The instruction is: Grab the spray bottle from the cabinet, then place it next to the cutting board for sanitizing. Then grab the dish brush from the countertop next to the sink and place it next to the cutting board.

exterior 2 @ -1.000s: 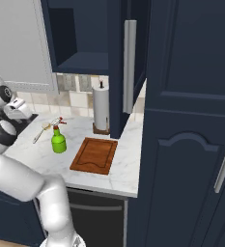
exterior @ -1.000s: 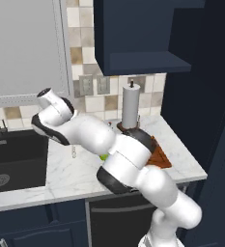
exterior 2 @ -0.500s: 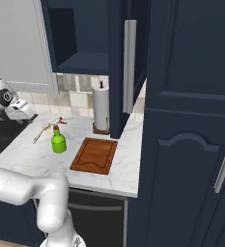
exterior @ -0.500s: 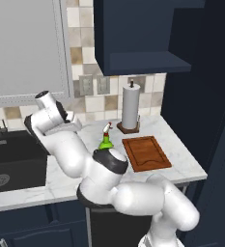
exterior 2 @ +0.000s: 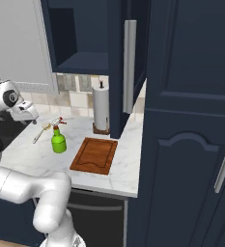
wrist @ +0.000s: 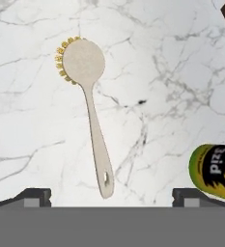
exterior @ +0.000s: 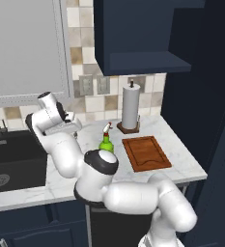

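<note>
Hand view: brush (wrist: pixel 89 106) seen flat on white counter (wrist: pixel 172 87), just ahead of claw (wrist: pixel 111 195). Round head far from claw, thin handle end near it — long line runs almost straight away from claw, between two tips. Claw spread wide, nothing pinched. Green bottle (exterior 2: pixel 59 141) already stood beside brown board (exterior 2: pixel 95 155), brush (exterior 2: pixel 41 131) close to its left. Since earlier picture, arm swung lower toward sink (exterior: pixel 10 159) side — bottle and board not moved.
</note>
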